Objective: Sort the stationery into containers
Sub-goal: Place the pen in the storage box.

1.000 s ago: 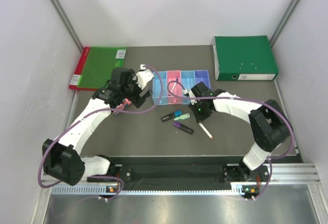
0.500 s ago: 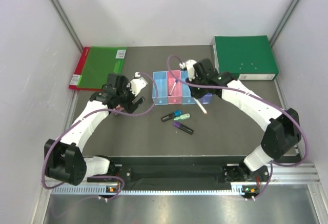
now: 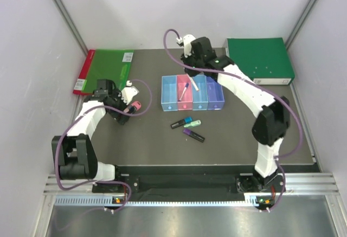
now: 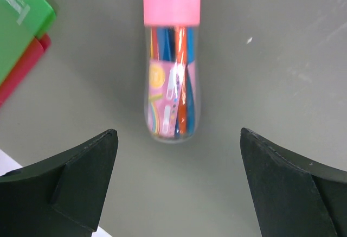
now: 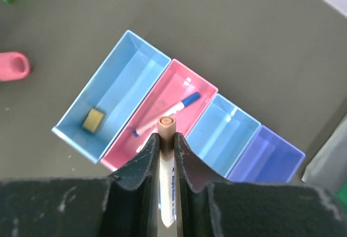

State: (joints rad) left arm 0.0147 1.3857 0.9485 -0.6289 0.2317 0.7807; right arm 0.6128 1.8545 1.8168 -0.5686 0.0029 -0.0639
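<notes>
Three capped markers [image 3: 188,128] loose on dark table [image 3: 238,134] – near joined bins. Left gripper [image 4: 173,188] jaws wide, above clear pink-capped tube [image 4: 172,63]. Right gripper [image 5: 167,153] clamped on thin white pen [image 5: 166,166] – over pink translucent bin [image 5: 162,112], which holds white-blue pen [image 5: 168,112].

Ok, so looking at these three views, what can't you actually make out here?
- Right wrist view: the print on the pen held by the right gripper is too small to read.
- Left wrist view: the pink cap of the clear tube is cut off by the top edge; its label print is too blurred to read.
- Top view: the small tan piece in the light blue bin is too small to see.
</notes>
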